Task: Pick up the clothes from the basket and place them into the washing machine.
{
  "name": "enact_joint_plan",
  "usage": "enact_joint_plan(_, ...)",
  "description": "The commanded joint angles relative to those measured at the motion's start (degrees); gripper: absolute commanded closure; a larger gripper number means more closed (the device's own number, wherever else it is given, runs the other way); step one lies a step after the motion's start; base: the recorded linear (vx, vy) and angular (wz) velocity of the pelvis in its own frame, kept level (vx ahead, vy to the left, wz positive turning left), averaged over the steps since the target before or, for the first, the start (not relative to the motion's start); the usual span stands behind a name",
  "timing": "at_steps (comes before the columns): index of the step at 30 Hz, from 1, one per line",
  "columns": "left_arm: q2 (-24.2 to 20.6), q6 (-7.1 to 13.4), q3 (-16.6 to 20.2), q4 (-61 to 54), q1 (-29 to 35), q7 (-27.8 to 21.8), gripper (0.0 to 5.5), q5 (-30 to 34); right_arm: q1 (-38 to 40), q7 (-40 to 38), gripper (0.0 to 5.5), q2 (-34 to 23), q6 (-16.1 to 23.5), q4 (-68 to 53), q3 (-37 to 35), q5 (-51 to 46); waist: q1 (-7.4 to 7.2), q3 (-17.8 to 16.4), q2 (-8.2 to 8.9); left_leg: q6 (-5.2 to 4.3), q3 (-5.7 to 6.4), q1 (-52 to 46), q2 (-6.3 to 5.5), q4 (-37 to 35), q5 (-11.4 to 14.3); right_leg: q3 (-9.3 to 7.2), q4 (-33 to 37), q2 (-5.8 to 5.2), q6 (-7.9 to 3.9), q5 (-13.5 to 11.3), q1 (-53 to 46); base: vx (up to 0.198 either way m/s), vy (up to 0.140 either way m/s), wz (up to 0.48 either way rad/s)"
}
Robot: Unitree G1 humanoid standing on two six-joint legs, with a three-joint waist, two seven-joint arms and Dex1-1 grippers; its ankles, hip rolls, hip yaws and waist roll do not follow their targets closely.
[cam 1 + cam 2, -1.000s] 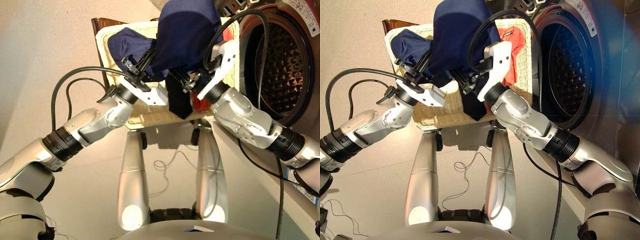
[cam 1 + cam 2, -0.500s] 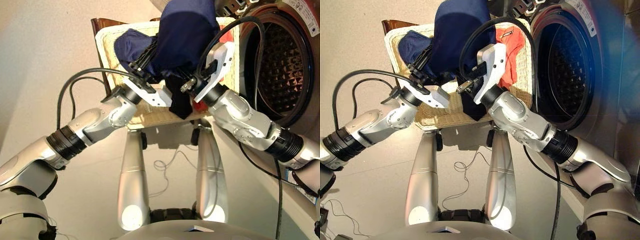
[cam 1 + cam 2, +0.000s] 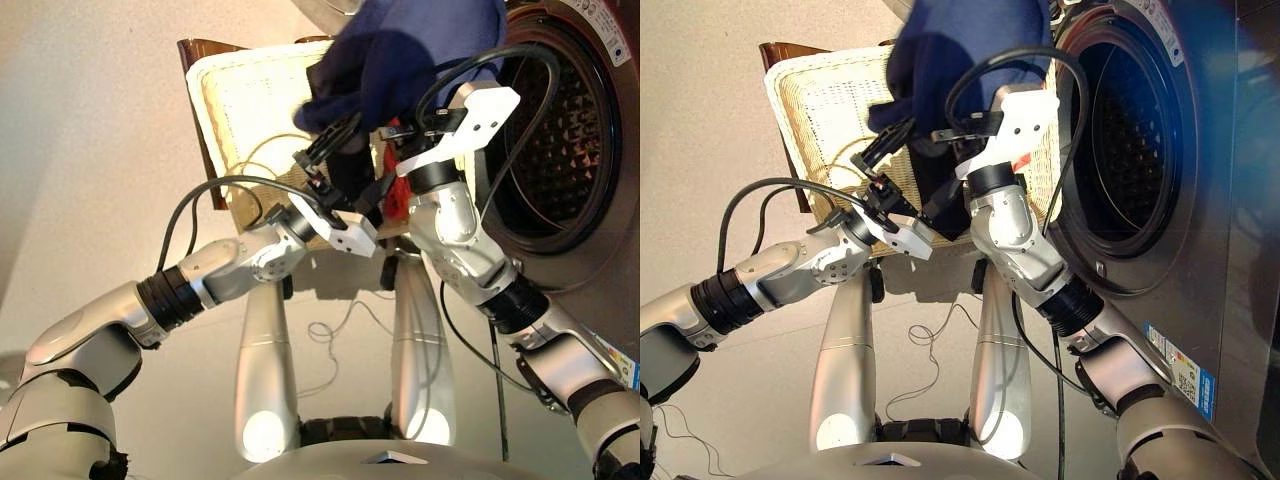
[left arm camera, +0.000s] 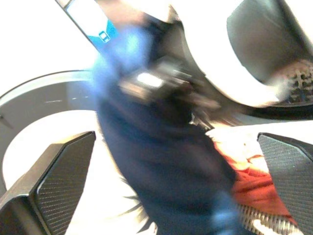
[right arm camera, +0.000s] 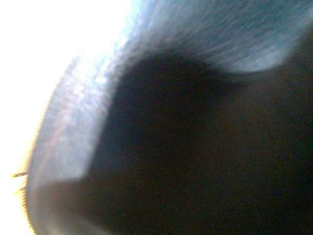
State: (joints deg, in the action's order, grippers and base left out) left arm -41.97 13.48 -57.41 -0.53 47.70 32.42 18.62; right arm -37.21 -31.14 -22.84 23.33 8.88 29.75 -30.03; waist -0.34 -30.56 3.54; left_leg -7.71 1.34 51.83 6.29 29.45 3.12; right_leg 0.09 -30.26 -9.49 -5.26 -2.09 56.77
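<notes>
Hanging bunched and lifted, the navy garment [image 3: 415,50] sat high over the basket [image 3: 235,110] and right beside the washing machine [image 3: 590,150] door opening, not yet inside the drum. I read my right gripper [image 3: 400,130] as the one carrying it, but its wrist view was filled with dark blue cloth and its fingers were hidden, so I couldn't tell whether it was clenched. My left gripper [image 3: 325,165] was just below the cloth with its fingers [image 4: 63,181] spread wide apart in the wrist view, released, nothing pinched between them. A black garment [image 3: 350,185] draped down at the basket's near edge between the two grippers; I couldn't tell if anything held it. Coral-red garment [image 3: 392,195] showed only as a sliver by the right arm, apparently in the basket. Basket's left part was bare wicker. My judgement: first garment of three in transit, none visibly in the drum; still left were pushing navy through the opening, then the black and red.
</notes>
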Motion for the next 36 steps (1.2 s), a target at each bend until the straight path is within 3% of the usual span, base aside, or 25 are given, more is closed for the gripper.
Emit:
enact_joint_plan(1,2.84,4.80,2.12,-5.91,-1.10,2.88,0.00,0.94,-0.88,-3.74,5.50,1.60,5.89,-0.30,-3.52,3.94,-0.89,0.77,-4.39,2.79,-2.88,2.63,-0.65,-1.07,-1.86,0.53,0.09,0.67,-1.98,4.77,-1.28,0.000,0.000,0.000)
enact_joint_plan(10,6.41,5.51,1.66,-4.74,-0.38,3.34,0.00,-0.74,-1.28,-10.12,5.50,8.53,8.87,20.51,-11.08,-0.34,-0.24,0.77,-5.92,2.98,-2.63,3.62,-1.15,-0.50,-1.49,0.76,-0.21,0.55,-1.99,5.14,-0.50,0.000,0.000,0.000)
enact_joint_plan(17,8.16,5.57,2.54,-4.98,0.36,3.23,0.00,-1.88,-3.61,-13.15,5.50,8.79,10.46,29.54,-17.83,-4.68,0.21,0.77,-6.94,3.01,-2.47,4.51,-1.46,0.25,-0.99,0.94,-0.57,0.38,-2.04,5.53,0.11,0.000,0.000,0.000)
enact_joint_plan(23,8.08,6.14,3.07,-5.79,0.74,2.87,0.00,-2.59,-6.95,-21.63,5.50,2.28,6.54,36.59,-22.21,2.66,0.59,0.77,-7.63,3.04,-2.11,5.83,-1.68,0.68,-0.83,0.69,-1.04,0.16,-2.14,5.58,1.26,0.000,0.000,0.000)
enact_joint_plan(25,7.90,6.28,2.97,-6.62,0.88,2.36,0.00,-2.99,-8.30,-24.46,5.50,-2.23,4.49,39.84,-23.97,4.39,0.78,0.77,-7.77,3.09,-1.68,6.28,-1.91,0.95,-0.66,0.61,-1.61,-0.04,-2.29,5.75,1.83,0.000,0.000,0.000)
enact_joint_plan(29,7.94,6.46,2.98,-6.83,1.29,1.61,0.00,-3.62,-9.84,-24.80,5.50,-7.59,3.49,42.81,-25.89,3.64,0.90,0.77,-7.91,3.10,-1.24,7.18,-2.00,1.44,-0.52,0.58,-2.31,-0.24,-2.43,5.80,2.70,0.000,0.000,0.000)
enact_joint_plan(30,7.51,6.59,3.27,-7.03,0.96,1.15,0.00,-4.12,-9.73,-25.36,5.50,-11.52,2.75,43.76,-27.26,3.49,0.93,0.77,-7.71,3.01,-1.10,7.57,-2.08,1.80,-0.34,0.49,-2.79,-0.41,-2.55,6.03,2.95,0.000,0.000,0.000)
enact_joint_plan(36,5.84,6.71,3.29,-7.71,1.08,-0.28,0.00,-5.51,-11.50,-24.01,5.50,-23.22,1.76,50.73,-29.77,-0.69,1.19,0.77,-7.18,2.87,-0.40,8.94,-2.28,2.91,-0.12,0.22,-3.92,-0.80,-2.79,6.24,3.74,0.000,0.000,0.000)
